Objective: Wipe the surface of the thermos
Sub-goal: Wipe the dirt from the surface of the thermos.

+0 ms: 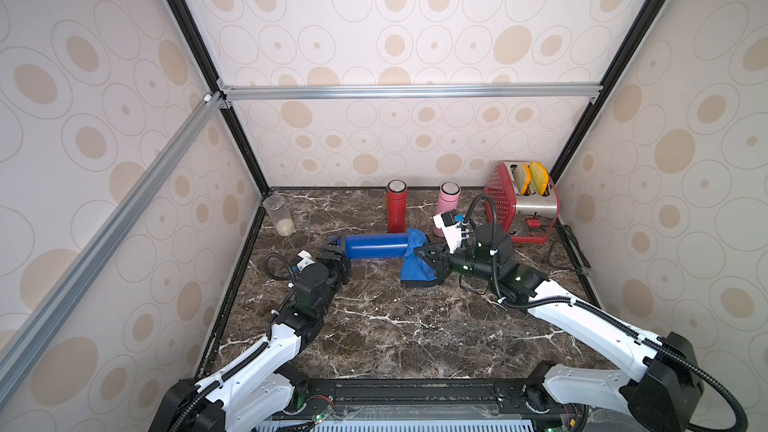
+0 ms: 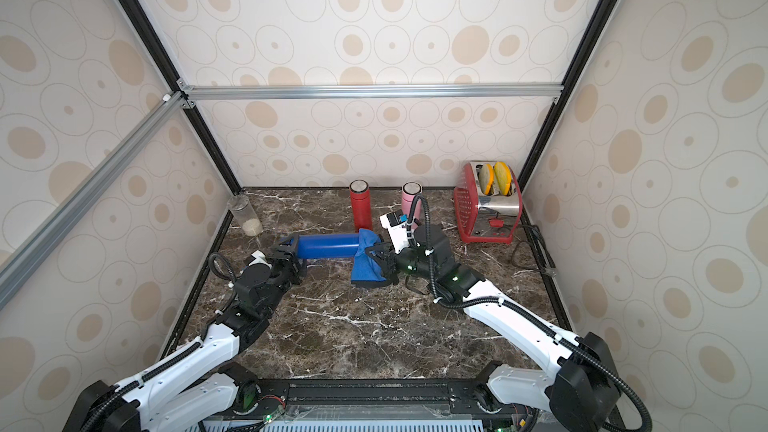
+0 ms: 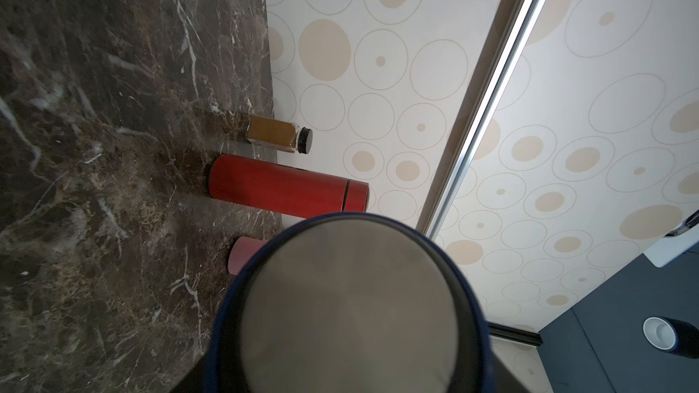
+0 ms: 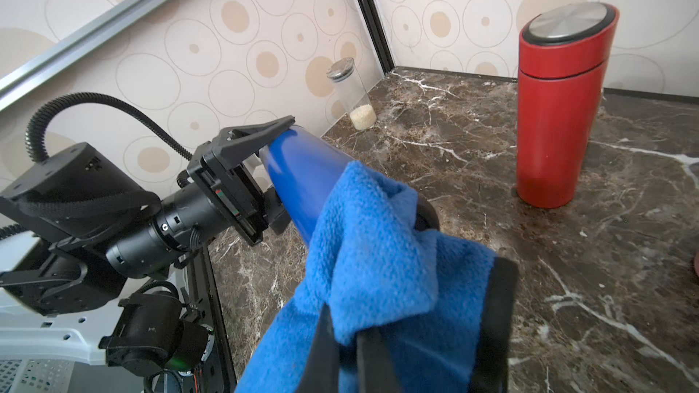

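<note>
Two-handed hold on blue thermos [image 1: 376, 246]: lying level, seemingly just off counter [image 1: 395, 326], in front of red flask [image 1: 396, 209] & pink flask [image 1: 446, 205]. Clamped at lid end by left gripper [image 1: 338, 255], prob. to keep body steady & bare for wiping. Draped at other end w/ blue cloth [image 1: 411, 268], pinched tight between right gripper [image 1: 426, 263] jaws for rubbing along. Well apart from toaster [image 1: 528, 205] & rice jar [image 1: 280, 216] at back.

arms reach inward, left hand [image 1: 338, 253] and right hand [image 1: 423, 263] clamped.
</note>
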`<action>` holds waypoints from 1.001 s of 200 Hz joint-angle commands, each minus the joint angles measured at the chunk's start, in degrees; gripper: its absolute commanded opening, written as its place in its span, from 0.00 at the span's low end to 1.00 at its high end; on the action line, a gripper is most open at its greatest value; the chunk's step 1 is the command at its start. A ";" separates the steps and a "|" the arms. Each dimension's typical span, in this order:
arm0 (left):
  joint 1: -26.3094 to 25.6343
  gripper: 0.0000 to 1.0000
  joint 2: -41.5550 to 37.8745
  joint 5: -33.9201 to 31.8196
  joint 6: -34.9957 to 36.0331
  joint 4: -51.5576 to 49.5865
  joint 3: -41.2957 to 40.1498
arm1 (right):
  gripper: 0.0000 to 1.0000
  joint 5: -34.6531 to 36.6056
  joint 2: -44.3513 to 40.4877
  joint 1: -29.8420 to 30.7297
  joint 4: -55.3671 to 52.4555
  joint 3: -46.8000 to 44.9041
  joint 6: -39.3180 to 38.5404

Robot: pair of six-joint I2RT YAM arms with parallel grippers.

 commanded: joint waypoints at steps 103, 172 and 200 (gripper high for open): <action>-0.38 0.00 -7.54 5.48 -1.27 4.32 1.19 | 0.00 -6.54 7.90 -3.74 10.50 -0.56 2.45; -0.31 0.00 -6.13 5.21 0.38 2.66 -0.05 | 0.00 -10.63 6.10 -3.83 5.53 5.34 0.74; -0.22 0.00 -4.55 5.55 0.15 4.76 -1.04 | 0.00 -11.92 4.56 -3.40 4.72 7.26 0.72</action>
